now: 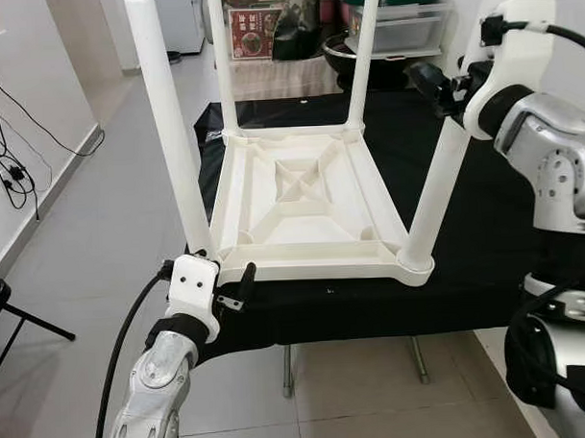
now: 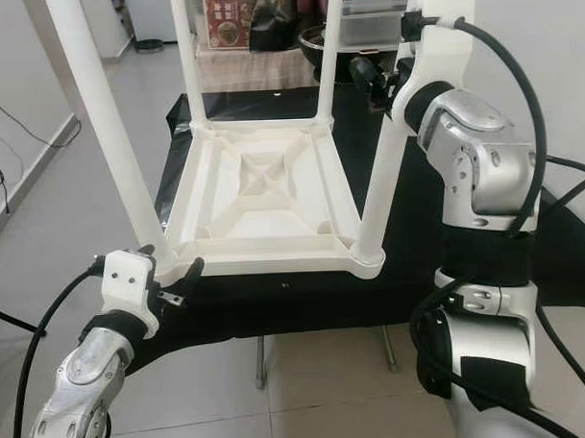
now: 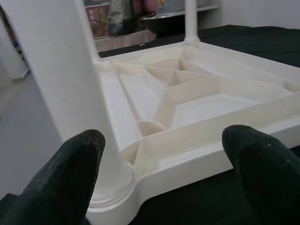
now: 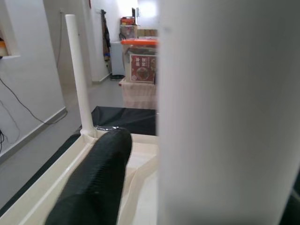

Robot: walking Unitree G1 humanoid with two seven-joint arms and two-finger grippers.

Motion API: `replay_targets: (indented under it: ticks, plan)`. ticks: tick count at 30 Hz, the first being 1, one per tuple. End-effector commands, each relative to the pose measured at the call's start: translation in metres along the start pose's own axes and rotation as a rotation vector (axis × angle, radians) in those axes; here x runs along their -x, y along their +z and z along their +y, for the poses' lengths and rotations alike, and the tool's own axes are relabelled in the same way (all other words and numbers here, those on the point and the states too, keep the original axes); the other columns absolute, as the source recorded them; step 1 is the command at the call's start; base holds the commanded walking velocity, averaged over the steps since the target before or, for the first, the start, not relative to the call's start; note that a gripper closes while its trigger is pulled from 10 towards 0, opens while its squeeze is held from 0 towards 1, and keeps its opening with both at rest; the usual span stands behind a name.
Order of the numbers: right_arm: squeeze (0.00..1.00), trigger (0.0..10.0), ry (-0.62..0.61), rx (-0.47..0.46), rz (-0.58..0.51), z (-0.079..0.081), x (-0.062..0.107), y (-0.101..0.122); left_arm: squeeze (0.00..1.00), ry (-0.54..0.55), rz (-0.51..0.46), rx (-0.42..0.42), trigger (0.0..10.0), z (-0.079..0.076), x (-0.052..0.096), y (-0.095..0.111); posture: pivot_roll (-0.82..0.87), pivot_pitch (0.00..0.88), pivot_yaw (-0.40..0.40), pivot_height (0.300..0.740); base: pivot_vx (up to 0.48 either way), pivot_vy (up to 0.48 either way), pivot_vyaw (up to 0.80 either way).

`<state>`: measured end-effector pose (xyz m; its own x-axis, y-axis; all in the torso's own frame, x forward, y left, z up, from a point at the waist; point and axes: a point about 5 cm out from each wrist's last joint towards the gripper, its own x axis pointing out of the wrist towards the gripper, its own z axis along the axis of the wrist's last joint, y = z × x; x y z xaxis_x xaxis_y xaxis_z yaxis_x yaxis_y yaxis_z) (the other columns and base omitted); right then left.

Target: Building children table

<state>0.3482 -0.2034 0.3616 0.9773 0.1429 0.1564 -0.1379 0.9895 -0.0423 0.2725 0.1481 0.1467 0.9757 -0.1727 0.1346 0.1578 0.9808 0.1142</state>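
- Cream-white plastic is the whole job here: the children's table lies upside down on a black cloth over a work surface, its ribbed underside facing up and all four legs already standing in their corner sockets.
- Nearest, the left gripper sits low at the table's near-left corner, its two black fingers spread wide and holding nothing; the near-left leg rises just beside one finger and the table's rim runs between the two (touching or merely close, I cannot tell).
- The near-right leg stands at the opposite near corner, its long axis upright and leaning slightly; the right gripper is high on it, one black finger seen alongside the shaft, so the fingers appear open around the leg.
- My judgement: the right arm is the one on that leg, and pressing it home would mean pushing straight down along its axis into the socket.
- Farthest, the two far legs stand upright, and behind them storage bins and a dark pan (contents unclear).
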Motion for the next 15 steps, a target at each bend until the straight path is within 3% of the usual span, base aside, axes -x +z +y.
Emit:
replay_targets:
  ticks: [1, 10, 15]
  plan:
    - [0.0, 0.0, 0.015, -0.017, 0.004, 0.001, -0.001, 0.003, 0.0, 0.033, 0.022, 0.001, 10.0, 0.004, 0.003, -0.004, -0.07, 0.046, -0.046, 0.74, 0.0, 0.0, 0.0]
    - [0.0, 0.0, 0.029, -0.037, 0.039, 0.006, -0.002, -0.004, 0.0, 0.19, 0.036, -0.022, 10.0, 0.027, 0.003, -0.006, -0.07, 0.042, -0.045, 0.74, 0.0, 0.0, 0.0]
    - [0.0, 0.0, 0.029, -0.041, 0.045, 0.006, -0.001, -0.003, 0.0, 0.224, 0.043, -0.035, 10.0, 0.032, 0.006, -0.007, -0.07, 0.046, -0.042, 0.74, 0.0, 0.0, 0.0]
